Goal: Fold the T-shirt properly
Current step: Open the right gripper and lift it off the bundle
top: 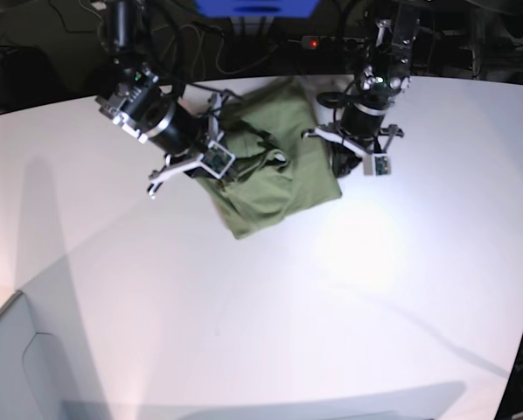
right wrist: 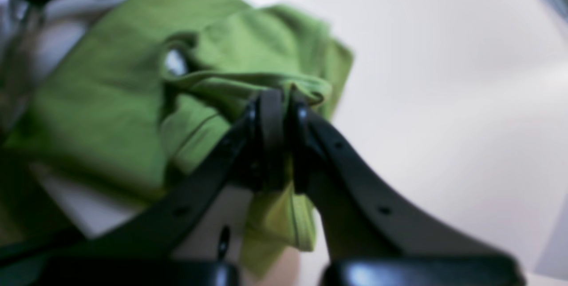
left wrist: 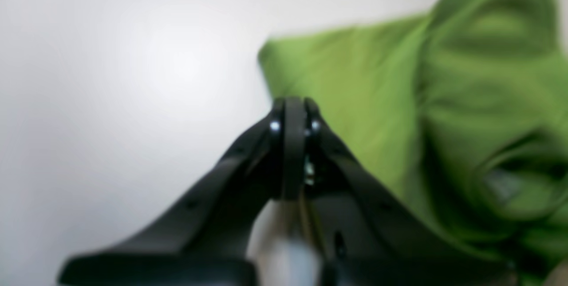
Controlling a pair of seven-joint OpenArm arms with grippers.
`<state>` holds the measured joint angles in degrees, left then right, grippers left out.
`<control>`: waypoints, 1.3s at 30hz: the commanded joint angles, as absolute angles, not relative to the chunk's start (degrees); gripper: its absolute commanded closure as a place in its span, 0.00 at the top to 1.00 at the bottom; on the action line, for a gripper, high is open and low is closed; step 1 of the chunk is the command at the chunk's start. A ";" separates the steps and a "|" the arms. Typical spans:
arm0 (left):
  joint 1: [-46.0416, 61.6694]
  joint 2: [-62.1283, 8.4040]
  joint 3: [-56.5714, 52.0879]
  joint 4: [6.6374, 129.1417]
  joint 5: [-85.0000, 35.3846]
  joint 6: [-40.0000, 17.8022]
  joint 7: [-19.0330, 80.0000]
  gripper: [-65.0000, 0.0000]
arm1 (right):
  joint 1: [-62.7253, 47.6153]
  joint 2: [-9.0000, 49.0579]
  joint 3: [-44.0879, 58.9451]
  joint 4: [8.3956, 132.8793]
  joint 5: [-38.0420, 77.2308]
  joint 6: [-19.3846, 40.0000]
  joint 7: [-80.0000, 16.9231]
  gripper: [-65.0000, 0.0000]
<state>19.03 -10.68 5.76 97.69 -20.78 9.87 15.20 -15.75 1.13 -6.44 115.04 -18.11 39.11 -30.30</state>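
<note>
On the left of the base view my right gripper (top: 216, 162) is clamped on a fold of the T-shirt (top: 275, 179) at its near-side edge, green cloth pinched between the jaws. The shirt lies bunched and partly doubled over at the far middle of the white table (top: 261, 315), so I judge the fold well begun but untidy, with squaring still to do. To the right, my left gripper (left wrist: 293, 113) is closed on nothing, just beside the cloth.

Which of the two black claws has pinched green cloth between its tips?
The right claw: a hem of the olive-green cotton T-shirt sits pinched between its tips. The left claw is shut on nothing, beside the shirt.
</note>
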 commanded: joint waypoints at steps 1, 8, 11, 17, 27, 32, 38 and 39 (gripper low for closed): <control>19.38 -10.95 5.67 99.74 -20.79 9.54 14.11 0.00 | -16.40 1.01 -7.43 116.70 -17.10 40.00 -28.97 0.00; 22.55 -11.03 4.18 106.07 -20.79 9.54 14.11 0.00 | -21.49 1.27 -13.32 117.58 -17.27 40.00 -28.97 0.00; 24.48 -10.68 -0.13 108.44 -20.79 9.54 14.11 0.00 | -22.37 2.51 -16.13 117.23 -17.36 40.00 -28.97 0.00; 26.86 -10.59 -8.13 110.55 -20.79 9.19 14.11 0.00 | -22.11 4.18 -18.51 117.14 -17.45 40.00 -28.97 0.01; 27.91 -10.42 -12.18 110.55 -20.79 9.45 14.20 0.29 | -21.67 8.92 -19.03 118.90 -17.36 40.00 -28.79 0.71; 27.91 -10.15 -13.76 110.55 -20.79 9.54 14.11 0.30 | -21.49 8.04 -14.99 121.10 -17.10 40.00 -28.53 0.72; 27.91 -8.40 -16.31 110.55 -20.79 9.36 14.11 0.31 | -20.09 6.73 -14.11 118.64 -17.10 40.00 -29.05 0.71; 27.91 -8.48 -16.31 110.55 -20.79 9.45 14.11 0.31 | -20.18 6.90 -15.43 117.93 -17.10 40.00 -29.05 0.71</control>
